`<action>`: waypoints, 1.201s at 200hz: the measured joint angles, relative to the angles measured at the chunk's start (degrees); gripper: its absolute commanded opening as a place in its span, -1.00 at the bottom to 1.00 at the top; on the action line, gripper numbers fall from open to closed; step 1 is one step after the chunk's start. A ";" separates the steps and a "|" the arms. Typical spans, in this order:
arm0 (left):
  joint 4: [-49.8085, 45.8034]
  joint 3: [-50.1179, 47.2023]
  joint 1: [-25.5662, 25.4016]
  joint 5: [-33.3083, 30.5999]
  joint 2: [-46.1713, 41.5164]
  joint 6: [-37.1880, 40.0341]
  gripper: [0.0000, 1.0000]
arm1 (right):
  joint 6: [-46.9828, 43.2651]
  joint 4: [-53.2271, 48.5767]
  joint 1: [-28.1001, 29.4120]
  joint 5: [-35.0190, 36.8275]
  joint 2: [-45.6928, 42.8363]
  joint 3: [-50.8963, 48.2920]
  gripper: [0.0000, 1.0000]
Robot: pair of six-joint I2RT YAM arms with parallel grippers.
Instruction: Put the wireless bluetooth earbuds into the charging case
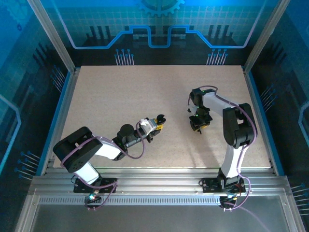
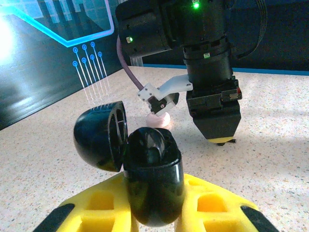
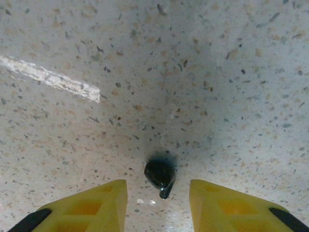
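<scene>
Right claw (image 3: 159, 202), released and part-spread, hangs over the matt, speckled table (image 3: 145, 72). One earbud (image 3: 160, 175) lies on the table in the gap between its yellow, pocketed fingers (image 3: 96, 205), touching neither. The earbud is a glossy black bulb with a short stem. Its long axis runs roughly along the gap, stem pointing back toward the claw's palm, so closing should meet its flanks. This arm is judged the nearer one. Left claw (image 2: 154, 208), off to the right claw's side, is clenched on the charging case (image 2: 153, 183), a smooth, rounded black shell with its domed lid (image 2: 99, 135) swung open. Whether the case holds anything cannot be told.
</scene>
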 measured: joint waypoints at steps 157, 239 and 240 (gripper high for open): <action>-0.13 0.00 0.00 -0.44 0.00 -0.02 -0.75 | 0.09 -0.24 -0.26 0.33 3.15 0.20 -0.45; -0.22 0.00 0.00 -0.44 0.00 -0.02 -0.75 | 0.96 1.42 -0.26 0.39 0.28 -1.75 -0.60; -0.22 0.00 0.00 -0.44 0.00 -0.02 -0.75 | 0.96 1.51 -0.26 0.39 0.22 -1.79 -0.60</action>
